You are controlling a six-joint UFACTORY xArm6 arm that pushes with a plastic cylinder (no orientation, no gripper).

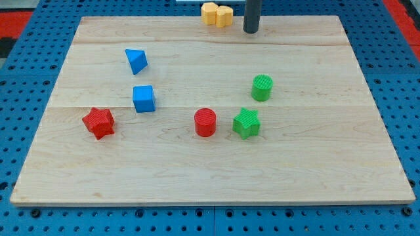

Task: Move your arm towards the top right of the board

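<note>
My tip is the lower end of a dark rod that comes down from the view's top edge onto the wooden board, near its top edge and a little right of centre. Two yellow blocks sit side by side just to the tip's left, at the board's top edge. A green cylinder stands below the tip. A green star and a red cylinder lie lower, near the middle. A blue triangular block, a blue cube and a red star are on the left.
The board rests on a blue pegboard table. Red mat shows at the view's top corners.
</note>
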